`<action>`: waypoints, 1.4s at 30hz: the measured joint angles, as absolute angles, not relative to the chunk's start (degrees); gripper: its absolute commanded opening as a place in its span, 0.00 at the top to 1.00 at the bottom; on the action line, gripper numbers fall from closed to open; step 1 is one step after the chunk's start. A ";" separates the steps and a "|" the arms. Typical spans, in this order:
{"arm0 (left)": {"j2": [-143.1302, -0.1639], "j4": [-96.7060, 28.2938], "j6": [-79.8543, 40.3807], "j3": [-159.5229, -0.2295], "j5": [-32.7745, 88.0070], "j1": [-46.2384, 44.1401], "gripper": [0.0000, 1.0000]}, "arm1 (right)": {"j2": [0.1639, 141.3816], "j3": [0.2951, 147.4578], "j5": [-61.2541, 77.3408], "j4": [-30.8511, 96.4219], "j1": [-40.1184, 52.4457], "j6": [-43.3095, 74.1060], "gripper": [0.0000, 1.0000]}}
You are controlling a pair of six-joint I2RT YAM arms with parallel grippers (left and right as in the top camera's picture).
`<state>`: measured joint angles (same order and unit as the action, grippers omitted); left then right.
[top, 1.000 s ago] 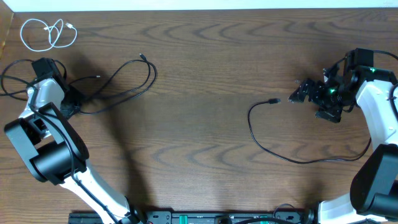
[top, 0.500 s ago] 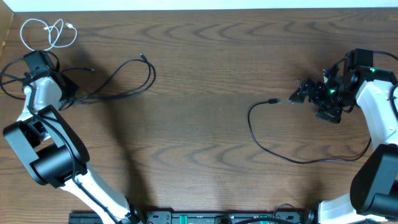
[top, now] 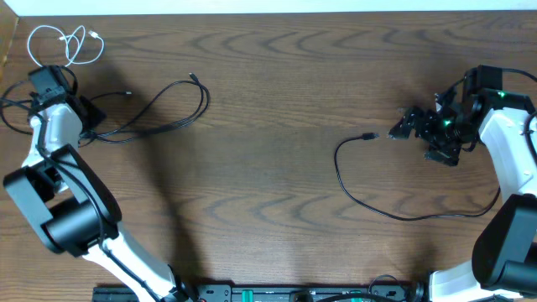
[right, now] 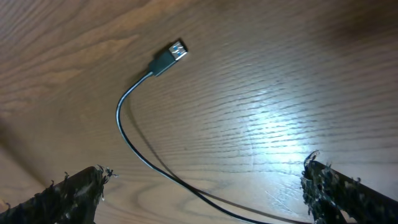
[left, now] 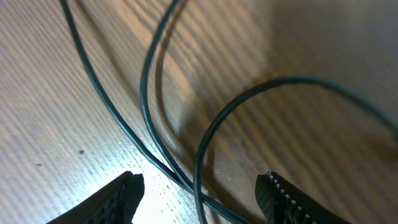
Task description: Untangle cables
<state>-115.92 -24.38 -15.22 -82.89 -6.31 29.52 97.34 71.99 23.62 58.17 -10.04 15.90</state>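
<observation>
Since a second ago the left gripper (top: 90,115) has crept toward 11 o'clock, tugging the looped black cable (top: 168,126) flatter. Its jaws sit wide apart with strands running between them. The white cable (top: 63,44) lies coiled at the table's 10 o'clock. The right gripper (top: 401,127) gapes over the other black cable (top: 394,211) and its USB plug (right: 171,55), around 3 o'clock.

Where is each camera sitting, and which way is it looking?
Overhead: fixed above the table, looking straight down; left arm and right arm show, the left gripper at the left black cable, the right gripper near a plug.
Left wrist: on the left arm, looking down at that cable's loops; its fingertips frame the bottom, apart.
Right wrist: on the right arm, looking down at the plug; its fingertips sit in the bottom corners.
Shared: overhead and right wrist both show the plug.
</observation>
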 measured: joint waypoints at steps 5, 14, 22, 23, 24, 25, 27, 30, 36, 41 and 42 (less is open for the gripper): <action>-105.25 -24.53 -19.92 -82.91 1.02 29.52 0.22 | 97.34 71.99 23.64 55.83 -7.42 15.90 0.01; -95.57 -38.44 -22.41 -83.90 35.66 21.87 0.22 | 97.34 71.99 23.66 52.38 -1.54 16.12 0.01; -99.04 -46.09 -17.78 -79.70 36.58 0.36 0.22 | 97.34 71.99 22.06 52.34 -0.86 16.12 0.01; -99.66 -46.06 -17.67 -79.31 35.44 -2.83 0.22 | 97.34 71.99 22.02 52.51 -1.72 16.12 0.01; -100.29 -46.02 -17.58 -79.07 34.59 -5.65 0.22 | 97.34 71.99 21.87 52.69 -2.72 16.14 0.01; -101.08 -45.95 -17.54 -78.98 33.69 -8.32 0.22 | 97.34 71.99 21.82 52.90 -4.34 16.12 0.01; -102.94 -45.23 -17.93 -78.87 31.44 -13.91 0.22 | 97.34 71.99 21.96 53.58 -7.07 16.14 0.01; -106.08 -42.96 -19.59 -78.81 28.03 -21.19 0.22 | 97.34 72.05 22.59 55.33 -12.43 16.25 0.01; -112.38 -33.61 -23.64 -78.52 25.10 -32.53 0.22 | 97.34 72.07 24.18 60.25 -20.60 16.21 0.01; -115.72 -25.30 -28.69 -78.37 23.90 -39.05 0.22 | 97.34 72.07 24.49 62.28 -22.96 14.90 0.01; -116.14 -24.14 -30.13 -78.37 23.16 -40.07 0.23 | 97.34 72.07 24.64 62.41 -22.96 14.74 0.01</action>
